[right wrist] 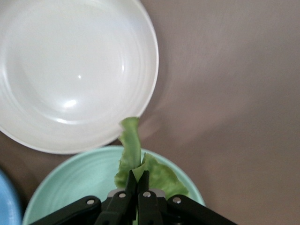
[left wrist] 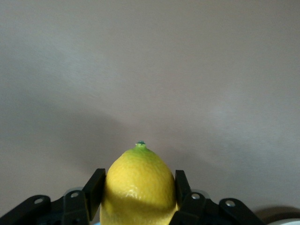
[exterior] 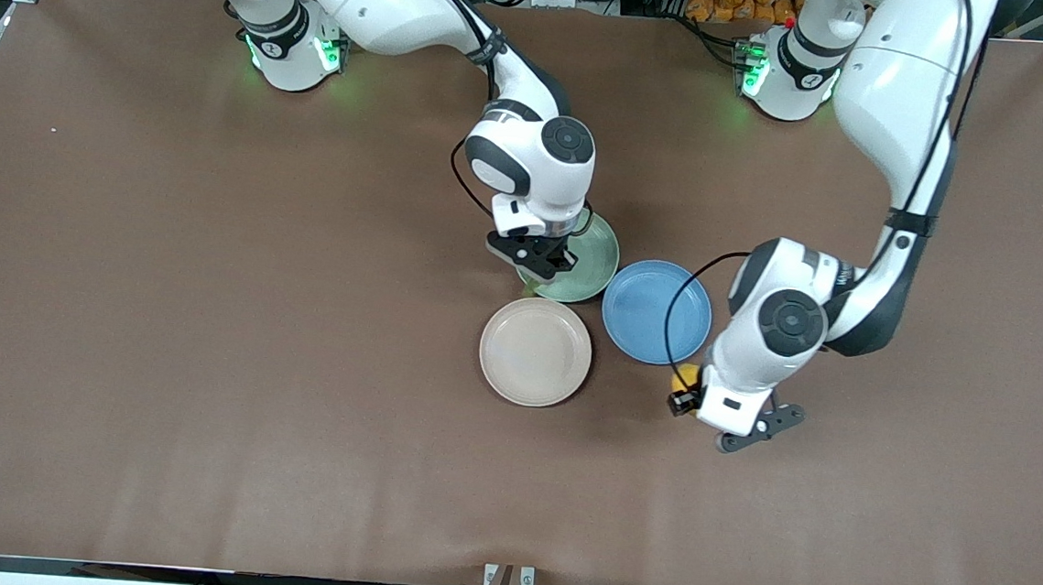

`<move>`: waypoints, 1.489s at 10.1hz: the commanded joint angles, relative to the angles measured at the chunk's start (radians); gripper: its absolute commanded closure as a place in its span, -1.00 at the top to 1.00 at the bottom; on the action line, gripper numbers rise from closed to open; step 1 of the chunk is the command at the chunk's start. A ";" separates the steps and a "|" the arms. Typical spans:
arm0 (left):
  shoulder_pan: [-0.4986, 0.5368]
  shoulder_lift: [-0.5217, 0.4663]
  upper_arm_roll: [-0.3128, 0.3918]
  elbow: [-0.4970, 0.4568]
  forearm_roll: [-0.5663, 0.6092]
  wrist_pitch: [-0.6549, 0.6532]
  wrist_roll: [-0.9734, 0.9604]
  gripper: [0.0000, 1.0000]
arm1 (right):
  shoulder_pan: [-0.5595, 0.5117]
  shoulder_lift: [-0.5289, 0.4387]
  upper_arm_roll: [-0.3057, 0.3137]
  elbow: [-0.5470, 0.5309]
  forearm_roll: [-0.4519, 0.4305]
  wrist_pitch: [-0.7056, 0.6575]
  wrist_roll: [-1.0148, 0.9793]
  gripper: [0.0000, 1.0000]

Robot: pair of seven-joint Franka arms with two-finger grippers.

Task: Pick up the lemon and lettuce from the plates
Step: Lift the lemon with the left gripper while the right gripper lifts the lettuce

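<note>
Fingers [right wrist: 140,185] pinch lettuce [right wrist: 140,164] over mint plate [right wrist: 75,183]; cream plate [exterior: 536,351] bare

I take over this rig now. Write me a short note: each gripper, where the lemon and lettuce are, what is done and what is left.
Left gripper: shut on the lemon, over bare table beside the blue plate.
Right gripper: shut on the lettuce, over the mint plate.
Cream plate: empty.
Done: lemon is off its plate; lettuce is gripped.
Left: carry the lettuce clear of the mint plate, then probably set both down.
</note>
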 commanded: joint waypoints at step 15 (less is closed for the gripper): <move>0.223 -0.150 -0.026 -0.401 0.022 0.165 0.443 -1.00 | -0.779 -0.184 -0.069 -0.191 0.206 -0.095 -1.167 -1.00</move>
